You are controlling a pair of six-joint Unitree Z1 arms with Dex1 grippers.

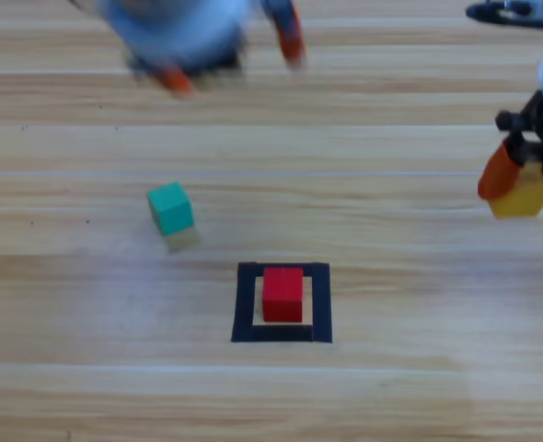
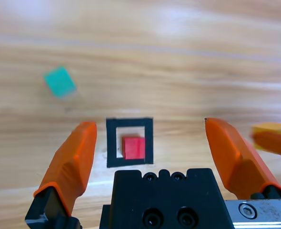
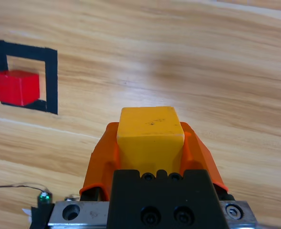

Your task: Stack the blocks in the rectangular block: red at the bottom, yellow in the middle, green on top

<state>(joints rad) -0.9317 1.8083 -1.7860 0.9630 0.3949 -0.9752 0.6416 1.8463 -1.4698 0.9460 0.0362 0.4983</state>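
The right pincer (image 1: pixel 520 180) holds the yellow cube (image 1: pixel 525 193), clamped between its jaws, near the tabletop's (image 1: pixel 391 396) right edge. The red cube (image 1: pixel 283 294) sits inside the black tape square (image 1: pixel 245 304), well to its left and nearer the camera. The left pincer (image 1: pixel 230 55), jaws wide, is moving at the top.

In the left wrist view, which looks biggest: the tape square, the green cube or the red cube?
1. Tape square.
2. Green cube.
3. Red cube.
The cubes look nearly alike, so their order is unsure.
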